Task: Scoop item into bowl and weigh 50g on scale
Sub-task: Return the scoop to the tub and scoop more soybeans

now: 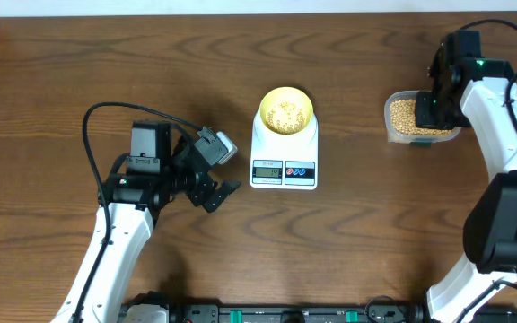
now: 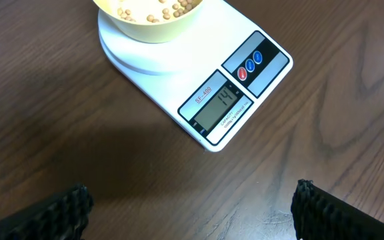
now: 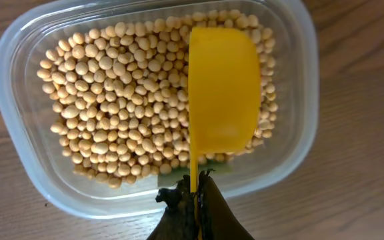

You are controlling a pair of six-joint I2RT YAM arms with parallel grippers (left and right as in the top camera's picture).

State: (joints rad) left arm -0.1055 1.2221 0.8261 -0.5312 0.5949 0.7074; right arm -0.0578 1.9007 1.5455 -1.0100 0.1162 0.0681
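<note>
Black fingers of your right tool (image 3: 195,190) come closest in the right wrist view, pressed together on the thin handle of a yellow spoon (image 3: 222,87). So this tool is narrow and it holds the spoon. The cup of the spoon reaches out over the beans (image 3: 112,107) in a clear plastic tub (image 3: 19,53). Whether the cup touches the beans or hangs just above them, you cannot tell from this view. The beans cover nearly all the bottom of the tub. The tub stands on the counter (image 1: 106,54) near its right edge, toward the far right corner.

Your left tool (image 2: 192,213) is wide apart and holds nothing. In its wrist view only the two dark pads show, one in each lower corner, with bare wood between them. From above, this tool hangs over the counter to the left of the scale (image 2: 179,73), apart from it, and points toward it.

You find the scale in the middle of the counter, a little closer to the far edge than to the near one. The bowl (image 2: 152,32) stands on the round plate of the scale, on the far part. Some beans lie in the bowl, with the yellow bottom showing between them. The display (image 2: 220,107) on the near part reads 14. Beside it are a red button (image 2: 243,72) and two blue buttons (image 2: 257,59).
</note>
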